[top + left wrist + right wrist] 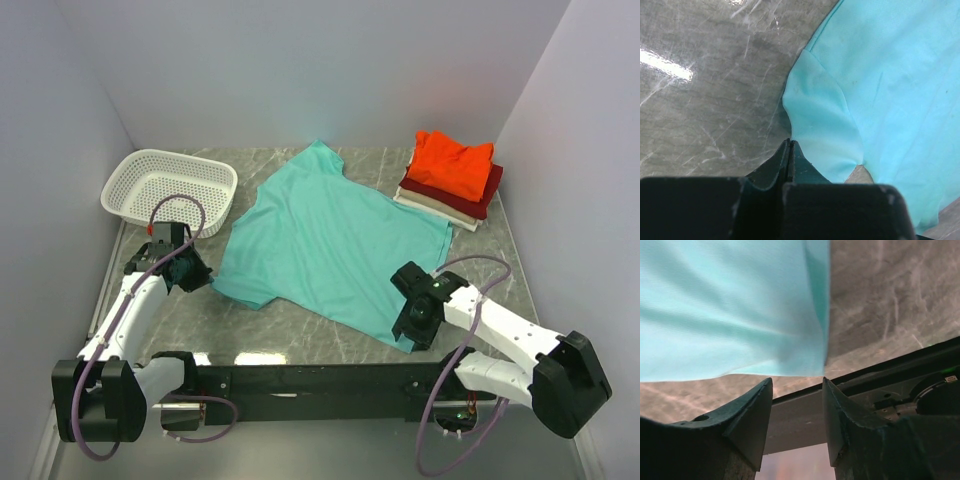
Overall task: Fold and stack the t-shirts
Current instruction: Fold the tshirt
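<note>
Teal t-shirt [335, 245] lies spread flat and unfolded on grey marble table [290, 335], just right of white mesh basket [215, 213]. Folded stack sits well right of basket, past the teal shirt: orange-red t-shirt [455, 162] on top, dark red t-shirt [482, 198] under it, cream t-shirt [428, 207] at bottom. Left gripper [789, 145], just in front of basket, has fingers pressed together with the sleeve edge pinched between its tips. Right gripper [796, 382], far right of basket at the shirt's near hem corner, has fingers apart with cloth just past the tips, not clamped.
</note>
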`<state>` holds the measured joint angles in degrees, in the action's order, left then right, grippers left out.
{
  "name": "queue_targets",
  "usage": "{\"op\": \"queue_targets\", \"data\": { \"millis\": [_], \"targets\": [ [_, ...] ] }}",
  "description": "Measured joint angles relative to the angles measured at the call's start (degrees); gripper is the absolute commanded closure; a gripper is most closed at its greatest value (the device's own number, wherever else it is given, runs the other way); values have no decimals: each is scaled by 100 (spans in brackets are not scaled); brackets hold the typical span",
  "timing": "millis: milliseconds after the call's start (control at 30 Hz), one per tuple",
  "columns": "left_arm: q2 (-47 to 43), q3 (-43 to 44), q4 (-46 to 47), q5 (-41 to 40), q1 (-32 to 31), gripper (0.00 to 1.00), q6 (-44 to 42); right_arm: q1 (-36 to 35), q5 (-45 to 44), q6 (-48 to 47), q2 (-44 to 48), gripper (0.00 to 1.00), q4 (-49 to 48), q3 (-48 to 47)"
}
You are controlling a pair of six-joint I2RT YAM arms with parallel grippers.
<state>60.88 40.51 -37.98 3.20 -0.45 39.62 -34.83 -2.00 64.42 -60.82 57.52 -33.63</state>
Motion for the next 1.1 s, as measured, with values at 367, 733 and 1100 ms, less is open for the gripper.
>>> {"op": "queue_targets", "data": {
  "millis": [367,733,1100],
  "targets": [
    [0,0,0,9,0,100,-2,-24,48,116,-170,58,-179,352],
    [-7,0,0,11,0,100,-2,-28,76,214,-166,72,-435,560],
    [-83,31,-68,39,0,100,-2,-31,155,63,-203,100,-498,498]
  ]
}}
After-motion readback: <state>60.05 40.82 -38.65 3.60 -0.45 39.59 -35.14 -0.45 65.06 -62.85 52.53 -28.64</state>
